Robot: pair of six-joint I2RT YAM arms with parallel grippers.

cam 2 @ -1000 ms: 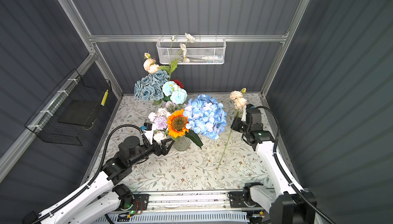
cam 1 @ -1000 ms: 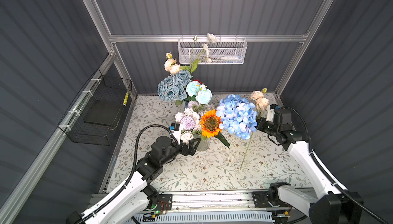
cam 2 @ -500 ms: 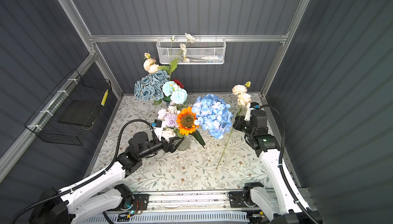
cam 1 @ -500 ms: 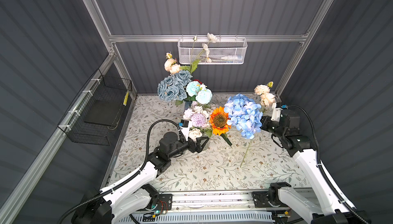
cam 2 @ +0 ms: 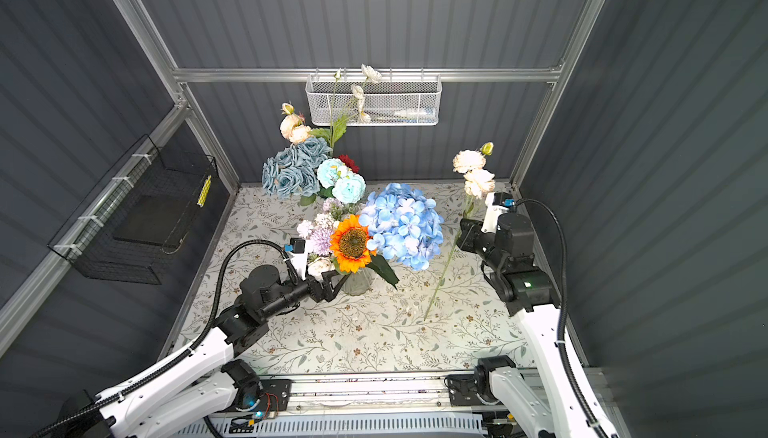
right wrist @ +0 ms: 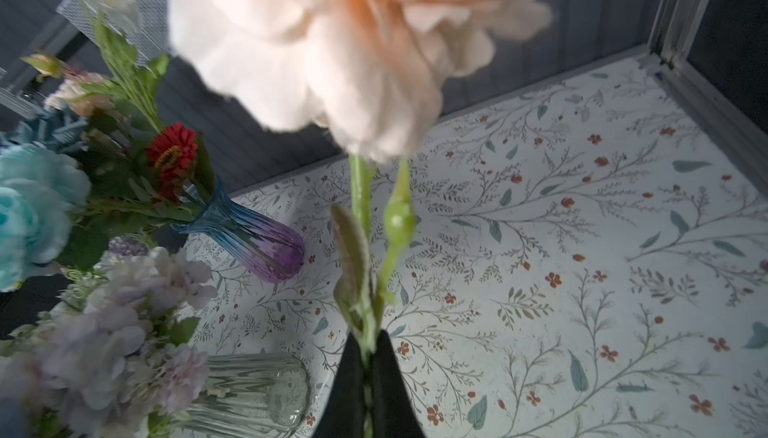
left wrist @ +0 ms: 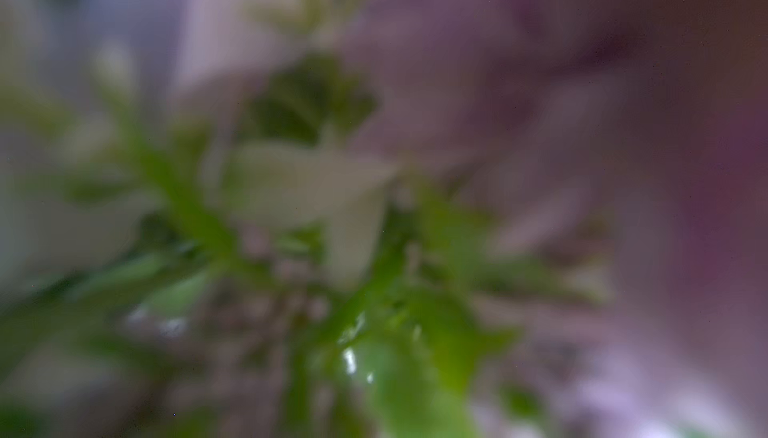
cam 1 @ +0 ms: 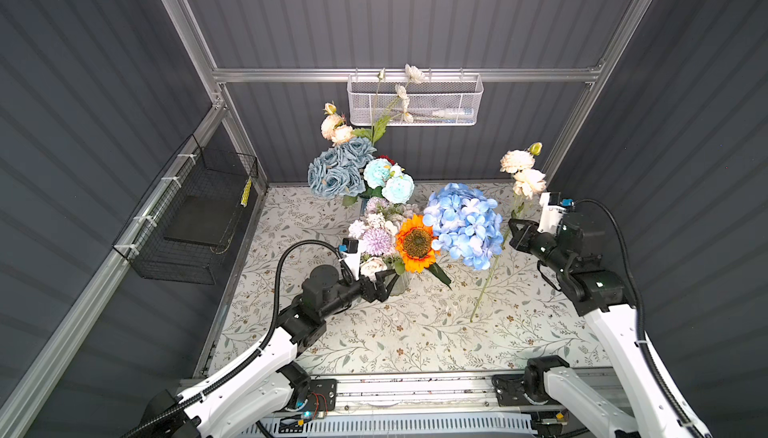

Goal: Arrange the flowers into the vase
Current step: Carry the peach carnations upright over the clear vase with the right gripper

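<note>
The left gripper [cam 1: 379,286] stood wide open and held nothing, its fingers at the left side of the clear vase [cam 2: 358,284]. Whether they touched the glass could not be told. Its wrist view gave only a blur of green and lilac. That vase held lilac puffs [cam 1: 376,240] and a sunflower [cam 1: 417,243]. Behind it, by the back wall, a blue-purple vase [right wrist: 253,238] carried dusty-blue roses [cam 1: 336,171], aqua blooms [cam 1: 397,188] and a red daisy [right wrist: 171,153]. The hydrangea [cam 1: 465,223] hung just right of the sunflower. Further right, the right gripper [right wrist: 365,377] was clamped on the stem of a cream flower [cam 1: 523,170]. Its heads were up and its lower end slanted down toward the tablecloth [cam 1: 415,332].
</note>
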